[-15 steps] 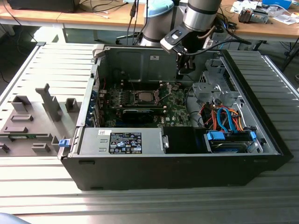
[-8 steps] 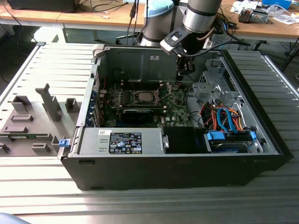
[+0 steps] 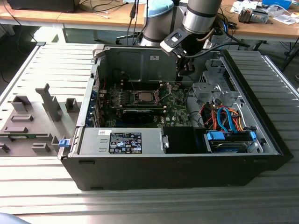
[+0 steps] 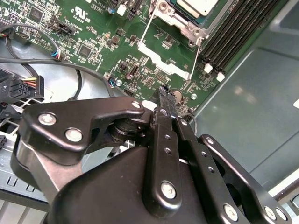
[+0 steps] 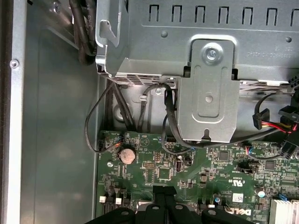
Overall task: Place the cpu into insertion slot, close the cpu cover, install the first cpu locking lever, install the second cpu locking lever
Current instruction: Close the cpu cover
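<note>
Nearest the lens in the second wrist view, the gripper (image 4: pixel 163 91) is seen with its black fingers (image 4: pixel 161 126) clenched together and nothing held between them, poised above the green board (image 4: pixel 93 51) near the socket. The cpu (image 4: pixel 196 5) is seated in the insertion slot (image 3: pixel 135 97), and the cpu cover (image 4: pixel 175 21) appears to be lowered around it. 2 thin wire locking levers (image 4: pixel 196 58) are seen angling away from the frame, apparently not hooked down, so a lever step is judged to be in hand. The clenched tips are best laid on the wire near its free end, pressed down steadily and swept under the catch, with the memory slots (image 4: pixel 238 32) kept clear.
</note>
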Controlling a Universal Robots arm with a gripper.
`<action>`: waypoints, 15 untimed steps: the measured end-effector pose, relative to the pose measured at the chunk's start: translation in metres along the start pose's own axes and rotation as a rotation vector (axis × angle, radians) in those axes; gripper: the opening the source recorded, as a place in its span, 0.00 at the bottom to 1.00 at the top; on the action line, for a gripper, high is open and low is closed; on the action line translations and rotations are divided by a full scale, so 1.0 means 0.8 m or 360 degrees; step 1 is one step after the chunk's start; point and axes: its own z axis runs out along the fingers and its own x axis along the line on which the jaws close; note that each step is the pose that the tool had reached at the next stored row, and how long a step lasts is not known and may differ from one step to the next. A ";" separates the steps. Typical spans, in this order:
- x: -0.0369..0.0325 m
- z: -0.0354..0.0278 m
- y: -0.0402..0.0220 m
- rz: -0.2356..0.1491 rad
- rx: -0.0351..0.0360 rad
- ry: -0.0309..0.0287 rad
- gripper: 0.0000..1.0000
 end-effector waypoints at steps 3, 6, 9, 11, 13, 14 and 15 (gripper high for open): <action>0.0000 0.0013 -0.0002 0.0000 0.0000 0.00000 0.11; -0.0001 0.0025 -0.0006 0.0000 0.0000 0.00000 0.11; -0.0001 0.0035 -0.0008 0.0000 0.0000 0.00001 0.11; -0.0001 0.0049 -0.0010 0.0000 0.0000 0.00000 0.11; -0.0001 0.0058 -0.0009 0.0000 0.0000 0.00002 0.11; -0.0001 0.0062 -0.0009 0.0000 0.0000 0.00002 0.11; -0.0002 0.0068 -0.0009 0.0000 0.0000 0.00003 0.11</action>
